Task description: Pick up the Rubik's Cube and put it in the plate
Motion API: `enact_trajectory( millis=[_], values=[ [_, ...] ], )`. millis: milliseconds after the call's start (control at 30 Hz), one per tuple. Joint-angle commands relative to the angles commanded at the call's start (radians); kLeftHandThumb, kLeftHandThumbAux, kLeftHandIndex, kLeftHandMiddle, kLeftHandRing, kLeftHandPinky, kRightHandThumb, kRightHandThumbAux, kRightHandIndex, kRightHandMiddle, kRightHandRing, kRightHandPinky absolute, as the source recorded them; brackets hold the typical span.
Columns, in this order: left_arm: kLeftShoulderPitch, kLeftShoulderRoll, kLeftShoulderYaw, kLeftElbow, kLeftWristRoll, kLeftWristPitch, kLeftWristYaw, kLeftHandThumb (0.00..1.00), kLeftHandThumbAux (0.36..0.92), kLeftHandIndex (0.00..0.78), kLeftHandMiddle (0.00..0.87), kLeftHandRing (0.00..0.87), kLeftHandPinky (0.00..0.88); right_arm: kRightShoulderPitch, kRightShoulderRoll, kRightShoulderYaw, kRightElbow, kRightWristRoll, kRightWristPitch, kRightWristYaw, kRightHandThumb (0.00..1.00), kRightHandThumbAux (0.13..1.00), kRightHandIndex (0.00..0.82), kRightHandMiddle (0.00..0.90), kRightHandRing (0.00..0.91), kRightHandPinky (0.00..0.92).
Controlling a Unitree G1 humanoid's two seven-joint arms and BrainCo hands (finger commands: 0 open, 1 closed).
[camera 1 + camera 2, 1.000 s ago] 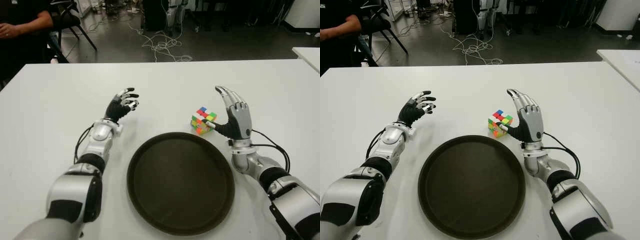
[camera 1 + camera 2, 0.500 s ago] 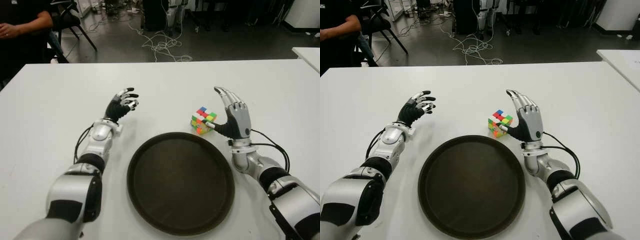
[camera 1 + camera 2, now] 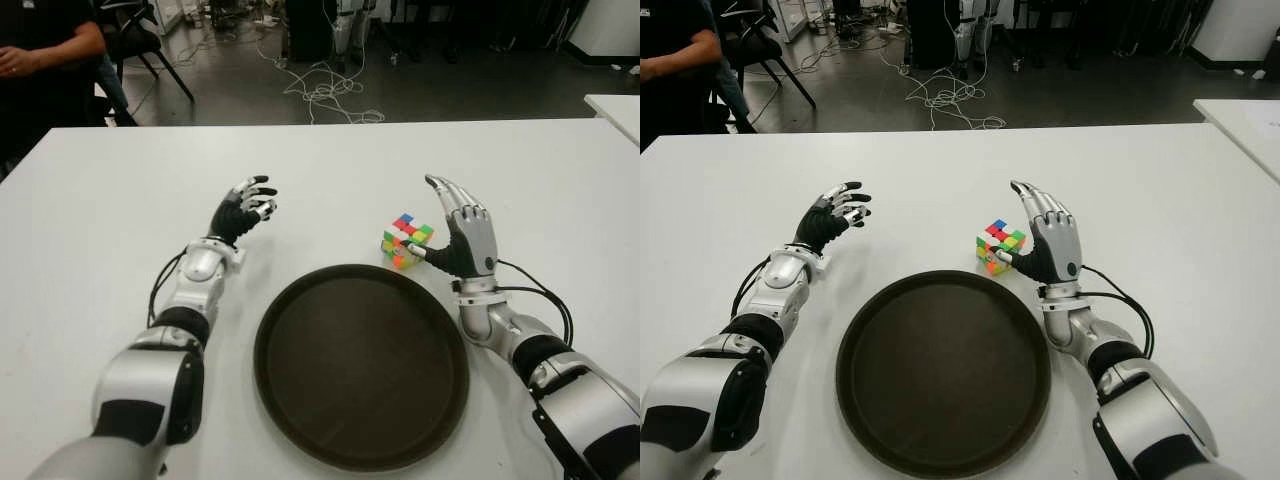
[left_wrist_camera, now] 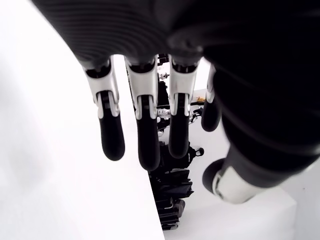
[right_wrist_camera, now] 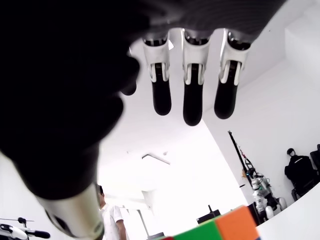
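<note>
- Presently, eye views: the right hand (image 3: 466, 232) stands just right of the Rubik's Cube (image 3: 405, 240), fingers extended and spread, thumb tip at the cube's near right face; against the frames of a second ago the hand has drifted slightly down and leftward, while the cube has not moved
- Judgement: the approach is closing but no grasp is made; the cube sits on the white table (image 3: 120, 200), just beyond the far right rim of the plate (image 3: 300, 420)
- Eye views, idle side: the left hand (image 3: 243, 208) shows to the left of the plate's far rim, well apart from the cube, fingers loosely curled around nothing, position unchanged
- Eye views, container: the dark round plate holds nothing; the cube lies outside it, near the rim; whether it touches the rim I cannot tell
- Left wrist view: left hand's fingers (image 4: 142, 135) hang straight and parted, nothing between them and the thumb
- Right wrist view: right hand's fingers (image 5: 192, 95) extended and apart; a green-and-orange corner of the cube (image 5: 220, 230) shows below them, not enclosed
- Background: a seated person (image 3: 40, 60) at the far left corner
</note>
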Motion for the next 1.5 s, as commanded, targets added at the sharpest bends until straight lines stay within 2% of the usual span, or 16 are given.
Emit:
enact_trajectory(
  millis=[200, 667, 1500],
  values=[
    [-0.001, -0.001, -0.002, 0.000, 0.001, 0.002, 0.003, 0.298, 0.743, 0.188, 0.279, 0.306, 0.339, -0.003, 0.002, 0.009, 0.002, -0.007, 0.009, -0.001, 0.029, 0.835, 0.140, 0.220, 0.236, 0.273],
    [0.000, -0.006, -0.002, 0.000, 0.000, -0.008, 0.000, 0.325, 0.754, 0.186, 0.288, 0.315, 0.345, -0.019, 0.008, 0.051, 0.011, -0.020, 0.009, -0.002, 0.026, 0.835, 0.151, 0.226, 0.224, 0.264],
    [-0.003, -0.004, -0.002, 0.002, 0.000, 0.006, 0.008, 0.320, 0.747, 0.188, 0.282, 0.317, 0.352, -0.050, 0.020, 0.082, 0.018, -0.022, 0.037, -0.022, 0.010, 0.829, 0.164, 0.228, 0.234, 0.256]
  ],
)
